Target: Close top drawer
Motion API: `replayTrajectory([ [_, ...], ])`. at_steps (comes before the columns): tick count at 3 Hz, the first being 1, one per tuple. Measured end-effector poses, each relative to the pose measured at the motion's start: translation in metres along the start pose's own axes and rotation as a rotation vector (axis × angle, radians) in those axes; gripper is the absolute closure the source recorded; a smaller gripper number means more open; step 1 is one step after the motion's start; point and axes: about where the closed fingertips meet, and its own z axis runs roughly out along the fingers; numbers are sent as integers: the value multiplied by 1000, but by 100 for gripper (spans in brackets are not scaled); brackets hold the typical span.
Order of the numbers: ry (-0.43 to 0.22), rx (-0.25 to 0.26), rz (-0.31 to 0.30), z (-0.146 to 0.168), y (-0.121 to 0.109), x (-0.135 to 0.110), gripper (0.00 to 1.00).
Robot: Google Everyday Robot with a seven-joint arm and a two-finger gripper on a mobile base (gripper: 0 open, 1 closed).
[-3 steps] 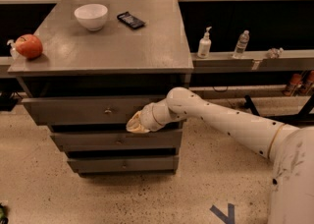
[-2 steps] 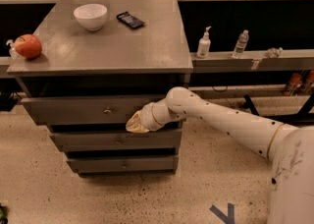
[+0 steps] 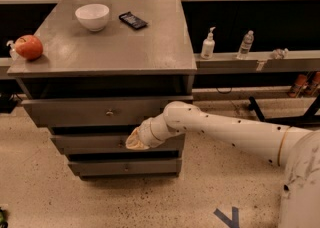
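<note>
While the top drawer (image 3: 75,112) stands open, the end effector (image 3: 136,142) hangs below its front; it is shut.

The arm (image 3: 225,131) was made of fat white tubes, dotted with small dark holes. A thin orange ring (image 3: 280,145) was painted round it. The tan gripper (image 3: 134,142) was seen before the cabinet (image 3: 115,54).

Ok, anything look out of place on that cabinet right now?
Only the top drawer: its front juts out past the lower drawers, leaving a dark gap under the cabinet top. The gripper sits just below its front panel.
</note>
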Motion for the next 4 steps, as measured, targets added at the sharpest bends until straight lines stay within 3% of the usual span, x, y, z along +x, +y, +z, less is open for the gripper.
replayTrajectory([
  [1,9,-8,-4,6,10,1,100],
  [2,2,-2,3,8,1,7,100],
  [3,4,21,17,3,-32,12,100],
  [4,14,31,31,0,-48,17,100],
])
